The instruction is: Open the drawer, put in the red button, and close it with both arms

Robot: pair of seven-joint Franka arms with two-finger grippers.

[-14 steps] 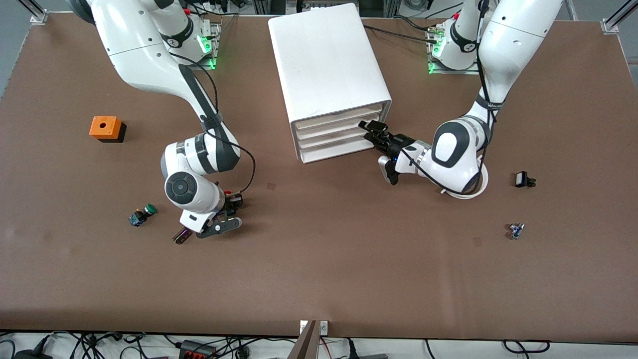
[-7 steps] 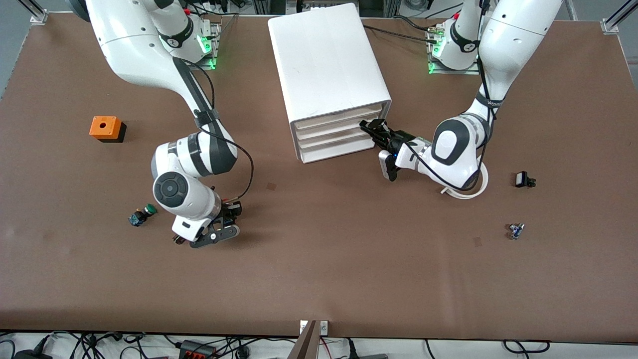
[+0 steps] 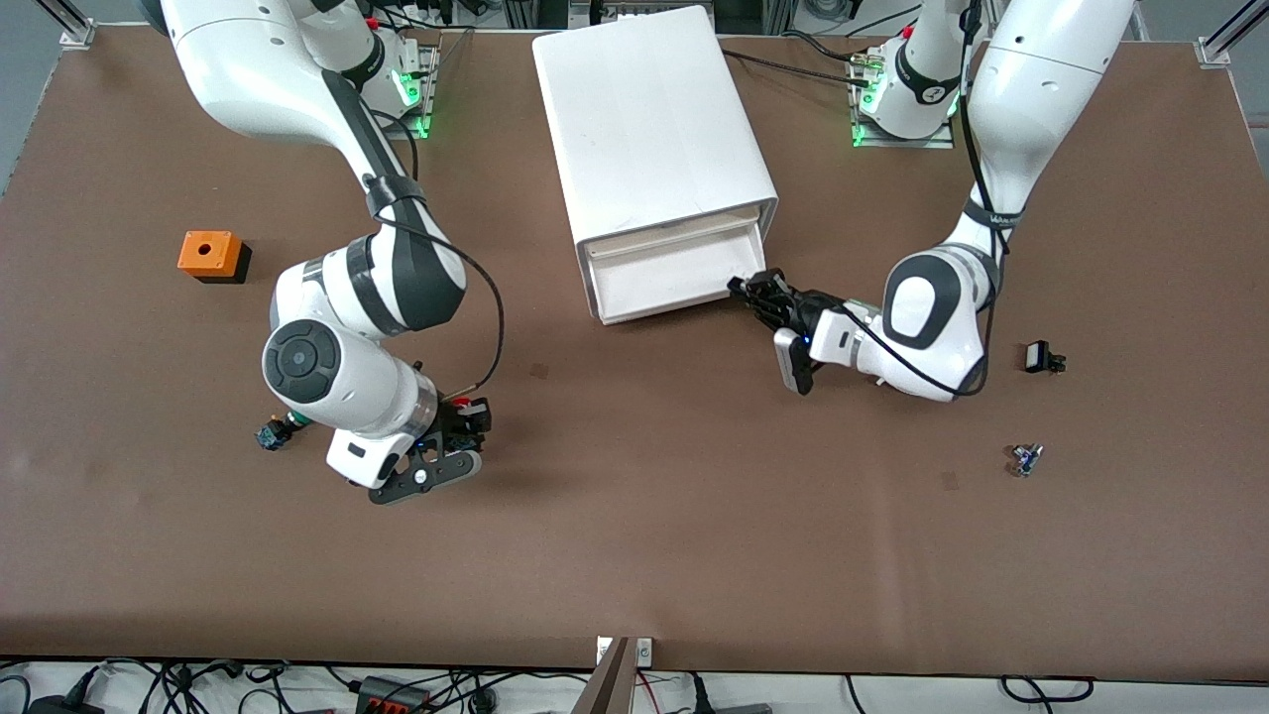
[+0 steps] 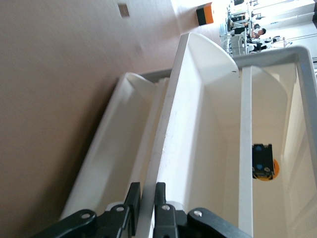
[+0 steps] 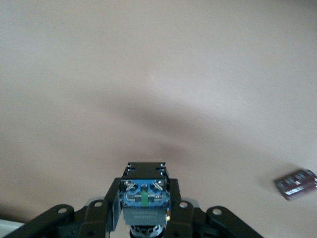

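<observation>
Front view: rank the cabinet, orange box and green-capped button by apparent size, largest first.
1. cabinet
2. orange box
3. green-capped button, partly hidden by the right arm, but plainly the smallest.

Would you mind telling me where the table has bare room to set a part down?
The widest bare stretch of the table lies nearer the camera than the cabinet. It is crowded around the right gripper and green button, and where the left gripper grips the drawer.

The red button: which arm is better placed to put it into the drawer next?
The right one. Its fingers are shut on the red button, lifted over the table. The left gripper is busy: it is shut on the front edge of the drawer, which is pulled partly out.
</observation>
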